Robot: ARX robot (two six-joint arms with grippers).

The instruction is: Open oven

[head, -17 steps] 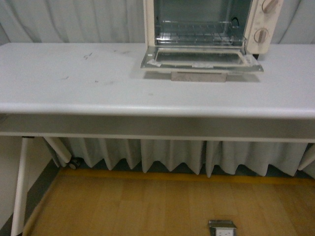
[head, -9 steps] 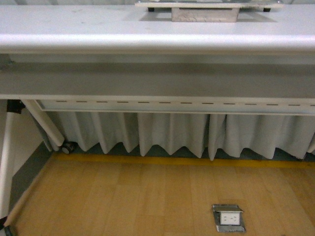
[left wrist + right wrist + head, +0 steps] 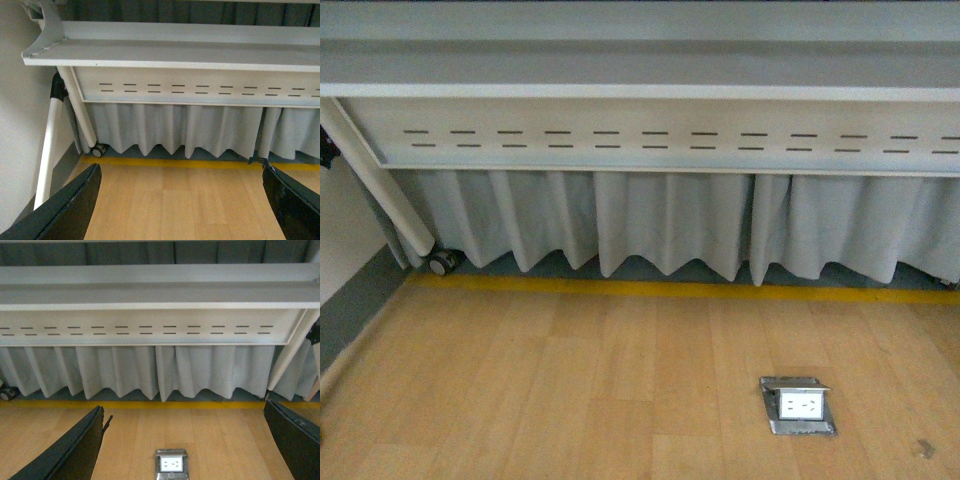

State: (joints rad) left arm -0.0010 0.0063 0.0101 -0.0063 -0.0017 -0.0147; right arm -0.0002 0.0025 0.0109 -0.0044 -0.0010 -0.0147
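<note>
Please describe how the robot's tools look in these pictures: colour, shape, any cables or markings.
Only fingertips show, in the wrist views. The left tool has two black, smooth, wedge-shaped fingers; the right tool has the same. No cables or markings are visible. The front view shows no arm.

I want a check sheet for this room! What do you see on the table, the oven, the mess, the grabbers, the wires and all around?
Surface: only the table front edge and underside show; its top is out of view.
Job's things: oven, nothing seen.
Clutter: nothing seen.
Grippers: left gripper open, holding nothing; right gripper open, holding nothing.
Cables: nothing seen.
Surroundings: wooden floor, floor socket, yellow floor line, grey curtain, caster wheel.
</note>
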